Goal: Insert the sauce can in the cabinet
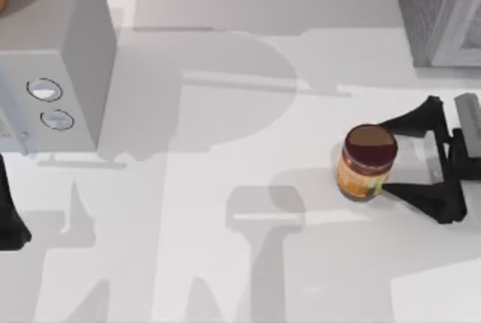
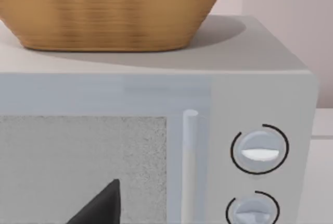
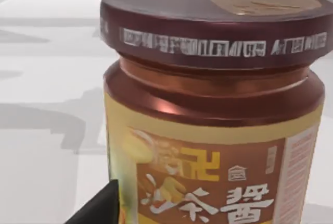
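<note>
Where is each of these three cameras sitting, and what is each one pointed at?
Top view: above the table, looking down on the sauce can, the cabinet and the light-grey box with two dials; the right gripper straddles the can with open fingers, and the left arm is parked at the left edge.
Left wrist view: on the left arm, facing the dial box's front and the basket on it; one dark fingertip shows.
Right wrist view: on the right arm, close to the can; one fingertip shows.
Shared: top and right wrist both show the can.
</note>
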`<action>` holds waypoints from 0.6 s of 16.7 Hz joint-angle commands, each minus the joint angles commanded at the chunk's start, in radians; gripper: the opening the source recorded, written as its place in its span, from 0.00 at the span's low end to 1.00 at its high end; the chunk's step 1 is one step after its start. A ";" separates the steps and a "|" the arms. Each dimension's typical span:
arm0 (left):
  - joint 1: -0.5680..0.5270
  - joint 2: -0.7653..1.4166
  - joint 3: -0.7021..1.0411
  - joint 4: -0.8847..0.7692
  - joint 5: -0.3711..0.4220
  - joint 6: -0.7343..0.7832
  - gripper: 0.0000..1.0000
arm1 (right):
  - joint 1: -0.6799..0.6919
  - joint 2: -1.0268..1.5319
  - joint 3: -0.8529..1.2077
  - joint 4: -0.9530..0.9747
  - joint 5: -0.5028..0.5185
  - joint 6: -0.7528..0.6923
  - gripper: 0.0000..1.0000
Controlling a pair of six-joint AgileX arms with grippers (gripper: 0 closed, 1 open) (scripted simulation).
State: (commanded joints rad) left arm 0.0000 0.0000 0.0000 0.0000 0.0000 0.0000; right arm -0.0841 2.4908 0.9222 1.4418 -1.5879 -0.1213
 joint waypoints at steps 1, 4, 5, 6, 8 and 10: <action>0.000 0.000 0.000 0.000 0.000 0.000 1.00 | 0.011 0.001 0.000 0.011 -0.003 0.007 1.00; 0.000 0.000 0.000 0.000 0.000 0.000 1.00 | 0.042 0.011 -0.001 0.065 0.012 0.047 1.00; 0.000 0.000 0.000 0.000 0.000 0.000 1.00 | 0.052 0.015 -0.002 0.087 0.022 0.064 1.00; 0.000 0.000 0.000 0.000 0.000 0.000 1.00 | 0.063 0.019 -0.003 0.111 0.034 0.083 1.00; 0.000 0.000 0.000 0.000 0.000 0.000 1.00 | 0.087 0.027 -0.006 0.161 0.059 0.122 1.00; 0.000 0.000 0.000 0.000 0.000 0.000 1.00 | 0.111 0.035 -0.009 0.209 0.083 0.159 1.00</action>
State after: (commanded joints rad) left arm 0.0000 0.0000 0.0000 0.0000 0.0000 0.0000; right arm 0.0267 2.5258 0.9132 1.6505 -1.5049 0.0379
